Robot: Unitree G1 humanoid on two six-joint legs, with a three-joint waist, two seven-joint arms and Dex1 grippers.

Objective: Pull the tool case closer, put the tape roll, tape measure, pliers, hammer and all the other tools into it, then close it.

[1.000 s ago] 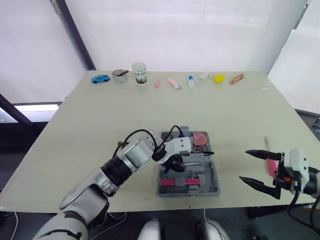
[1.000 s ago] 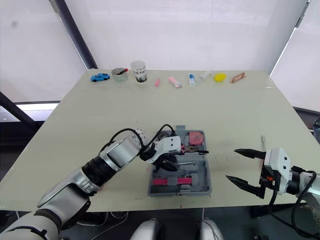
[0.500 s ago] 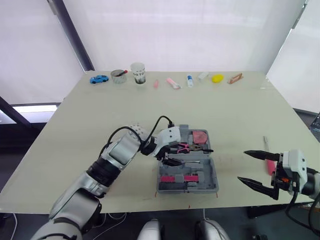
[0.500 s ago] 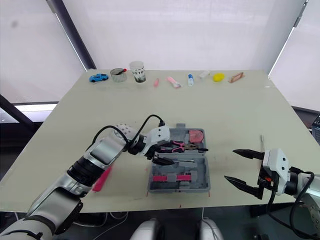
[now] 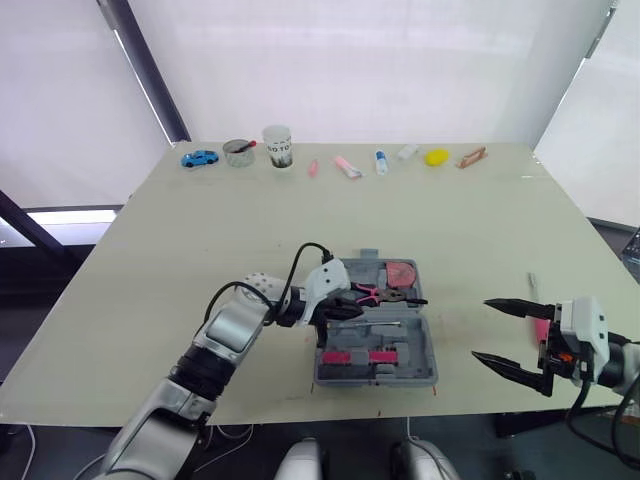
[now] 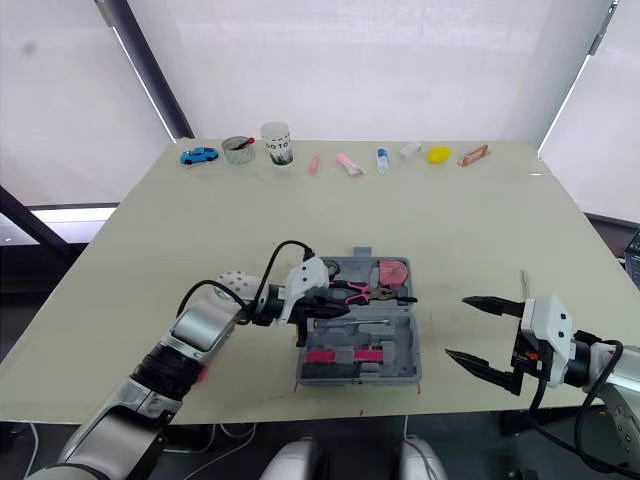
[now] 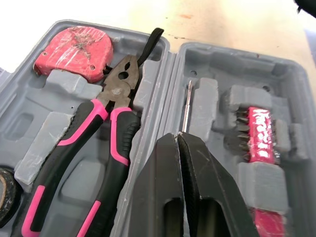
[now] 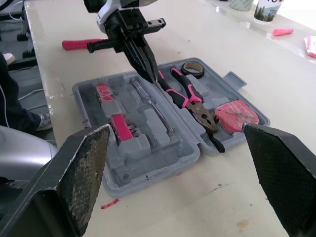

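Black fingers spread wide, our right gripper (image 5: 481,329) hangs at the near right of the open grey tool case (image 5: 428,352), over whose hinge our left gripper (image 7: 177,140) points, fingers pressed together, beside the pink pliers (image 7: 106,128), with the red tape measure (image 7: 74,49) in its far right corner.

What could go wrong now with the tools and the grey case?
The pliers lie crooked in the tool case, and the tape measure's black strap pokes over its rim, so the case might not shut flat. The pink-handled tool lies close to the right edge of the table, beside the open right gripper. A clumsy reach could knock it off.
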